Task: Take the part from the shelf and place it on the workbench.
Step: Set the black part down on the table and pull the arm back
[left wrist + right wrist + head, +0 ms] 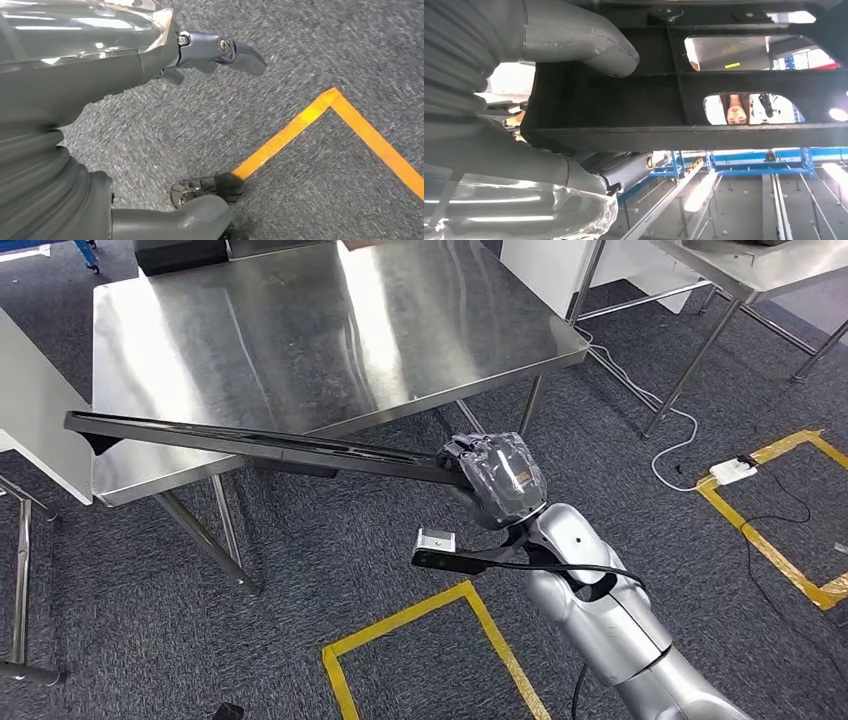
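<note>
right hand [497,478] grips long black ribbed part [260,442] over steel workbench [320,330].

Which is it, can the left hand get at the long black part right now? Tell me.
Probably not. The left hand hangs over the carpet by the yellow tape, while the right hand holds the long black part over the workbench.

No readable text, labels, brands, numbers or signs anywhere in these views.

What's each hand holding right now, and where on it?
The right robot hand grips the long black part at its near end; the left robot hand holds nothing.
</note>
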Tool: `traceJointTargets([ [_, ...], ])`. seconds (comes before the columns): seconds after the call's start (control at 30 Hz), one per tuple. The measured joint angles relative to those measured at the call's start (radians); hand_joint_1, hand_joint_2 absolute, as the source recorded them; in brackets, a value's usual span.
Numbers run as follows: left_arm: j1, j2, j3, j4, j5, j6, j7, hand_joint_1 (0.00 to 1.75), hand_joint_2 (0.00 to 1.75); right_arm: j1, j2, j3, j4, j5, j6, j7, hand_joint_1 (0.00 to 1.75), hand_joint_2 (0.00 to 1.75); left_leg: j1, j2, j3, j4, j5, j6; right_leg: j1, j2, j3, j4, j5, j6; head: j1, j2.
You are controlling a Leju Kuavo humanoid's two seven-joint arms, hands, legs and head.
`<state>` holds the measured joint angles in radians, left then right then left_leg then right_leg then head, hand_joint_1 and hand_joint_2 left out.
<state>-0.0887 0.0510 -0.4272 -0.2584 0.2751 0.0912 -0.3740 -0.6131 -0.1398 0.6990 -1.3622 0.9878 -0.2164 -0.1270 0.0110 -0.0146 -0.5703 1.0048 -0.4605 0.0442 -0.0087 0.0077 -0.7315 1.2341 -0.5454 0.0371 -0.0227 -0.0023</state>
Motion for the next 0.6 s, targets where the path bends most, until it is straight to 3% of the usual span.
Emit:
traceJointTargets([
  [0.07,0.0,-0.001,-0.001,0.0,0.0,0.0,0.0,0.0,1.75,0.0,0.0,0.0,0.003,0.0,0.0,0.0,1.66,1.75,-0.004,-0.004,0.025,0.001,-0.02,-0.004,0.005,-0.003,0.034,-0.136,0.088,0.008,0.001,0.0],
  [0.13,0.0,-0.002,-0.002,0.0,0.0,0.0,0.001,0.0,1.75,-0.002,0.002,0.0,0.004,-0.001,0.0,0.0,1.66,1.75,-0.008,-0.005,0.039,0.0,-0.039,-0.012,0.013,-0.006,0.063,-0.222,0.151,-0.005,0.002,0.0],
  [0.17,0.0,-0.002,-0.002,0.001,0.0,0.0,0.001,0.0,1.75,-0.003,0.003,0.0,0.005,-0.001,0.0,0.0,1.66,1.75,-0.01,-0.005,0.044,0.001,-0.045,-0.017,0.014,-0.007,0.07,-0.233,0.161,-0.017,0.002,0.0],
  [0.23,0.0,0.0,-0.003,0.001,0.0,0.001,0.001,0.0,1.75,-0.004,0.005,-0.001,0.006,-0.001,0.0,0.0,1.66,1.75,-0.009,-0.004,0.048,0.005,-0.053,-0.024,0.011,-0.004,0.086,-0.237,0.159,-0.037,0.001,0.0],
  [0.3,-0.001,0.0,-0.004,0.001,0.0,0.003,0.001,0.0,1.75,-0.006,0.007,-0.002,0.006,0.0,0.0,0.0,1.66,1.75,-0.007,0.0,0.022,0.061,-0.062,-0.032,0.006,-0.003,0.103,-0.241,0.151,-0.051,0.0,0.0],
  [0.4,0.0,0.0,-0.005,0.001,0.002,0.005,0.0,0.0,1.75,-0.005,0.012,-0.002,0.007,-0.001,-0.001,0.0,1.66,1.75,-0.003,0.007,-0.094,0.235,-0.119,-0.045,0.007,-0.001,0.123,-0.242,0.133,-0.063,-0.001,0.0],
  [0.43,0.001,0.0,-0.005,0.001,0.003,0.006,0.001,0.0,1.75,-0.002,0.013,-0.002,0.008,-0.002,-0.001,0.0,1.66,1.75,-0.002,0.007,-0.128,0.268,-0.136,-0.047,0.008,0.001,0.131,-0.242,0.125,-0.064,-0.001,0.0],
  [0.47,0.003,0.0,-0.005,0.001,0.004,0.006,0.001,0.0,1.75,0.002,0.013,-0.002,0.01,-0.002,-0.001,0.0,1.66,1.75,-0.001,0.008,-0.147,0.27,-0.136,-0.048,0.01,0.002,0.141,-0.242,0.117,-0.064,-0.001,0.0],
  [0.5,0.004,0.0,-0.005,0.001,0.005,0.006,0.001,0.0,1.75,0.006,0.014,-0.003,0.012,-0.003,0.0,0.0,1.66,1.75,-0.001,0.008,-0.148,0.238,-0.109,-0.045,0.011,0.003,0.154,-0.242,0.108,-0.063,-0.001,0.0],
  [0.57,0.004,0.001,-0.005,0.002,0.008,0.006,0.002,0.0,1.75,0.009,0.018,-0.005,0.015,-0.006,0.0,0.0,1.66,1.75,-0.005,0.009,-0.116,0.109,-0.005,-0.029,0.013,0.005,0.178,-0.243,0.09,-0.061,-0.001,0.0],
  [0.6,0.004,0.002,-0.005,0.003,0.009,0.007,0.002,0.0,1.75,0.01,0.021,-0.007,0.017,-0.008,0.0,-0.001,1.66,1.75,-0.01,0.009,-0.099,0.054,0.032,-0.019,0.015,0.006,0.187,-0.245,0.082,-0.058,0.0,0.0],
])
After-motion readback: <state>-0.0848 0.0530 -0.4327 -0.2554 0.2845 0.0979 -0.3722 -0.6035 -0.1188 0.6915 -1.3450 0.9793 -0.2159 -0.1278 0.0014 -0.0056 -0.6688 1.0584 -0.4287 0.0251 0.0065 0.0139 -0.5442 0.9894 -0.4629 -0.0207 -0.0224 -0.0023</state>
